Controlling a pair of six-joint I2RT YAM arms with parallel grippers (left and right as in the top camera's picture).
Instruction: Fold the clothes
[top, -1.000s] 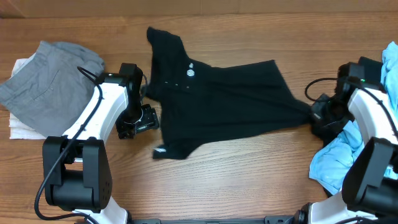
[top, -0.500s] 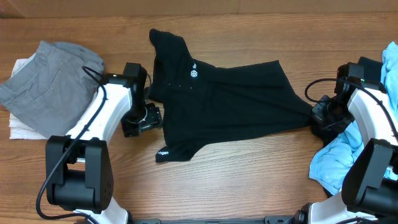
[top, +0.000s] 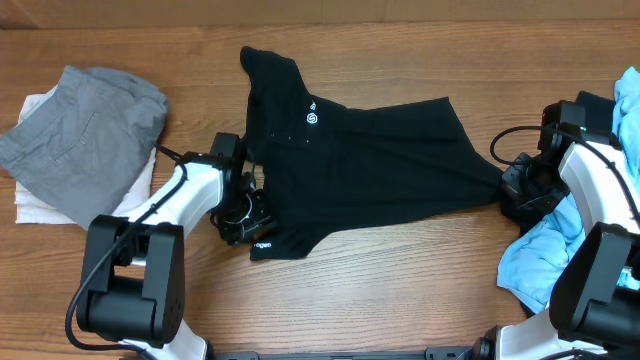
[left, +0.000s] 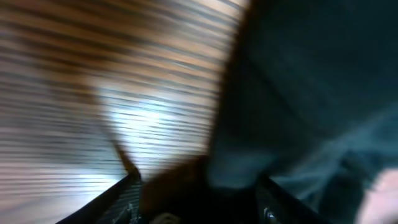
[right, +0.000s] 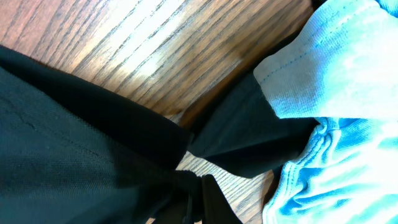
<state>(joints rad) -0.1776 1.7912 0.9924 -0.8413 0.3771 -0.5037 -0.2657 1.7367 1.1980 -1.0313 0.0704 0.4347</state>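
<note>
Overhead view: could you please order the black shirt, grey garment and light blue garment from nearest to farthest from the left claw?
1. The black shirt, its edge at the left claw.
2. The grey garment, far left.
3. The light blue garment, far right.

**Brown wooden table (top: 400, 270), its grain running from 9 to 3 o'clock.**

From overhead the wood shows in a wide band across 6 o'clock and a narrower strip along 12 o'clock. It is mid-brown with fine darker streaks. In the right wrist view the grain slants up towards 2 o'clock, and a white glare (right: 155, 37) lies on it near 12 o'clock. The left wrist view is blurred, with wood on the 9 o'clock side and a bright patch on it.
</note>
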